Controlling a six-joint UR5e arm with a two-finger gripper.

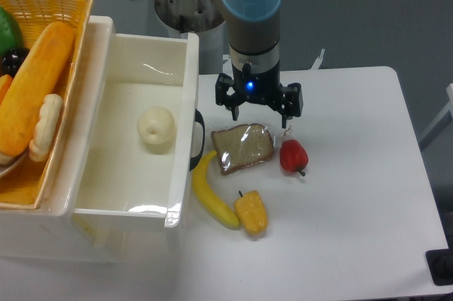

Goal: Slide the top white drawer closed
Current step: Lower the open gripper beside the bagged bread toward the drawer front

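Cream-white plastic, the top drawer (141,131) stands pulled out at left, its handle (197,140) facing your gripper (258,106), which hovers nearby, jaws wide and empty, placed above the wrapped bread.

On the white bench (354,209) I see a wrapped bread slice (243,146), a red pepper (293,156) just beside it, a banana (211,192) touching a yellow pepper (251,213), and a wicker basket (42,46) (holding a baguette (35,95)).
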